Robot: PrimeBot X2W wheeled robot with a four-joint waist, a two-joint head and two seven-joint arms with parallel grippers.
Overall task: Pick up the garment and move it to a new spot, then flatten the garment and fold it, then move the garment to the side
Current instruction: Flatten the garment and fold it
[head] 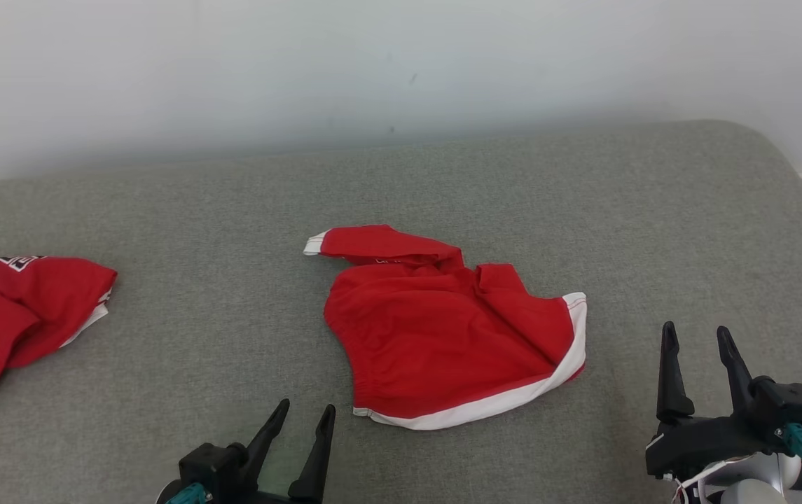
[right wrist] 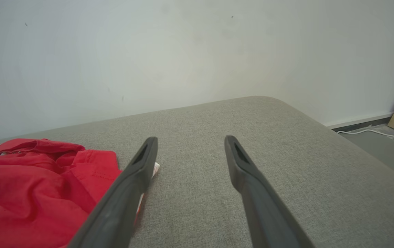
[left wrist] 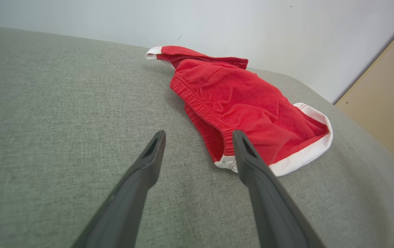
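The garment (head: 443, 336) is a pair of red shorts with white trim, lying crumpled in the middle of the grey cushioned surface (head: 232, 210). One leg is folded back toward the wall. My left gripper (head: 306, 413) stands open at the near edge, just left of the waistband corner (left wrist: 226, 162). Right of the white hem, my right gripper (head: 695, 336) is open and holds nothing. In the right wrist view the garment (right wrist: 38, 186) lies left of my right gripper (right wrist: 190, 141). The left wrist view has the garment (left wrist: 245, 103) ahead and right of my left gripper (left wrist: 198, 136).
A second red garment (head: 15, 315) with black and white lettering lies at the left edge of the surface. A pale wall (head: 401, 63) runs behind. The surface's rounded right corner drops to a floor with a white cable (right wrist: 372, 132).
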